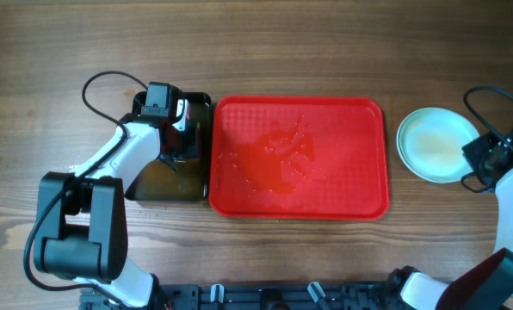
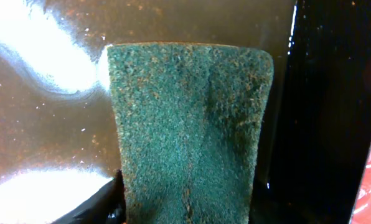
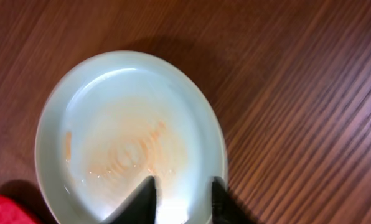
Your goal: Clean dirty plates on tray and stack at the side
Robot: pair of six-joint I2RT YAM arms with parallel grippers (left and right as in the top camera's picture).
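On the wood bench (image 1: 325, 52) the tray (image 1: 373, 155) lay bare; a smeared plate (image 1: 433, 142) sat at its 3 o'clock under the right tool (image 3: 182, 185), jaws parted. The left tool (image 1: 177, 142) was opening over the sponge (image 2: 188, 130). Stacking was judged in hand; withdrawal was called for next.

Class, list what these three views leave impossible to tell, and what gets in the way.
- Whether more plates lie under the visible one: the overhead and right wrist views see only its top.
- Whether the left end effector grips the sponge: in the left wrist view the sponge covers its fingers; overhead, the arm does.
- That plate's near rim: in the right wrist view it is cut by the bottom edge and the right end effector.
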